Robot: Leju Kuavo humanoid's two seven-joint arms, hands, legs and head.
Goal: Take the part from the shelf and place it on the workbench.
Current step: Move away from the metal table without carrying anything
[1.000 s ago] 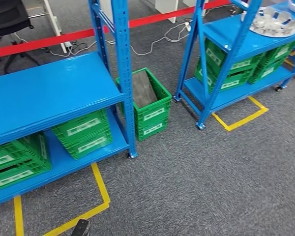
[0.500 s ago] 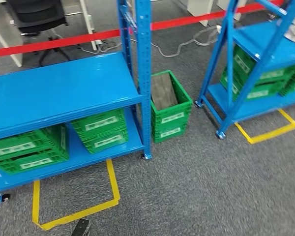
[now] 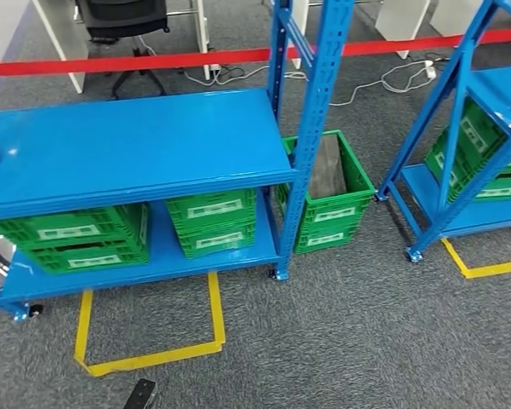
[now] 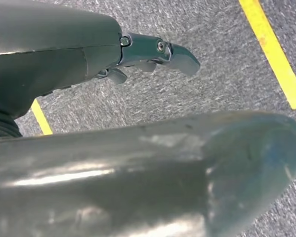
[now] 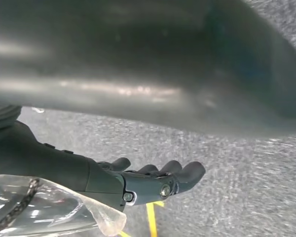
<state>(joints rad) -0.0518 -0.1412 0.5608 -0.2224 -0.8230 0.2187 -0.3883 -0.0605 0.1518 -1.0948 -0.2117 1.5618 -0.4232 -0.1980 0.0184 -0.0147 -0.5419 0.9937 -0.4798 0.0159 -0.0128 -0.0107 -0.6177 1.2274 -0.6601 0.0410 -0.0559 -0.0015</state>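
Task item: the white part on the near rack's top shelf, at the left edge of the head view. A clear plastic bag (image 5: 53, 210) with a dark chain-like piece inside lies against the underside of the right hand (image 5: 113, 182). The fingers (image 5: 183, 173) extend straight past the bag, and whether the hand grips it cannot be told. The left hand (image 4: 139, 52) is empty, with its fingers stretched out over grey carpet (image 3: 369, 341).

Count, head view:
- Two blue racks – near (image 3: 144, 145), far (image 3: 497, 94).
- Two green crate stacks (image 3: 79, 239) on the near rack's lower shelf.
- One stack of two green crates on the floor between the racks.
- One red barrier tape (image 3: 144, 62).
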